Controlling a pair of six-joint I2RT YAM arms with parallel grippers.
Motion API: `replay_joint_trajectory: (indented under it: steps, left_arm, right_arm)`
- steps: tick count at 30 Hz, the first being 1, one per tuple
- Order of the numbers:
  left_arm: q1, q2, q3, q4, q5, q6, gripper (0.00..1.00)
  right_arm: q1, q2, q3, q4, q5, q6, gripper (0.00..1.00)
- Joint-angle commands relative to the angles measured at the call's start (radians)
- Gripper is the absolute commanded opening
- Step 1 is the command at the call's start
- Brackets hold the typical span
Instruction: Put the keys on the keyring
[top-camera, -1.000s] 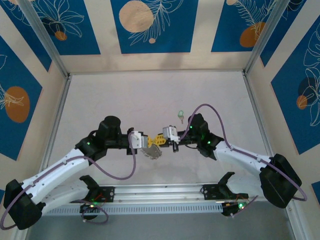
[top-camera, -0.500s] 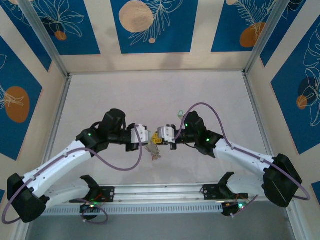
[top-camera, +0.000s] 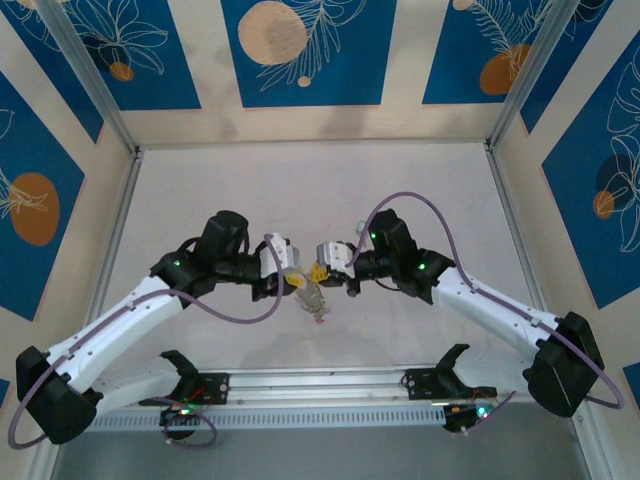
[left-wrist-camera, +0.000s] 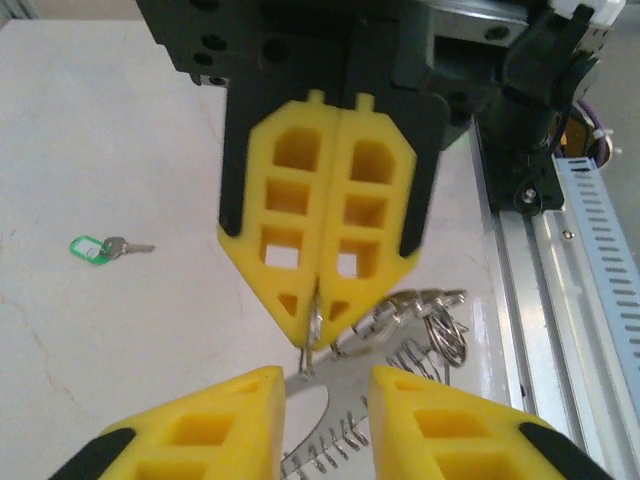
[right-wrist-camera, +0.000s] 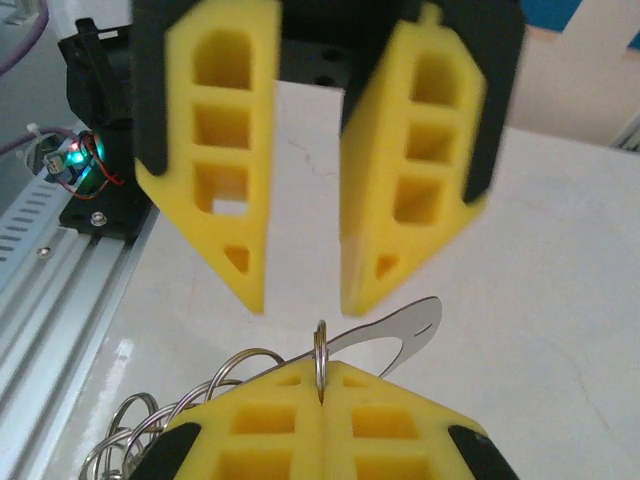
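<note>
The right tool (left-wrist-camera: 318, 330) is clamped on the thin silvery wire keyring (left-wrist-camera: 405, 312) over the pale counter (left-wrist-camera: 100, 130). The left tool (right-wrist-camera: 300, 295) stands open beside it. The tiny green-headed silver key (left-wrist-camera: 100, 248) lies on the counter, well apart and not yet threaded.

Place: robot lab test cell.
Walls: blue leaf-print panels (top-camera: 300, 50) in aluminium frame posts (top-camera: 90, 75).
Bench: pale tabletop (top-camera: 300, 190), slotted mounting rail (top-camera: 320, 382) at near edge.

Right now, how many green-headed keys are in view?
1: the key lies loose on the table, at the left of the left wrist view. More could be hidden under the arms.
</note>
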Motion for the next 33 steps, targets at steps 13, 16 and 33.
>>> replay_joint_trajectory:
  steps: [13,16,33]
  left_arm:
    - [0.008,-0.041,-0.132,0.093,-0.056,-0.054,0.30]
    - [0.010,-0.020,-0.155,0.116,-0.076,-0.039,0.30]
    - [0.010,0.032,-0.249,0.321,-0.031,-0.067,0.32]
  right_arm:
    - [-0.106,0.179,0.181,-0.284,-0.312,0.195,0.00]
    - [-0.108,0.198,0.178,-0.281,-0.341,0.182,0.00]
    - [-0.082,0.288,0.092,-0.157,-0.349,0.104,0.00]
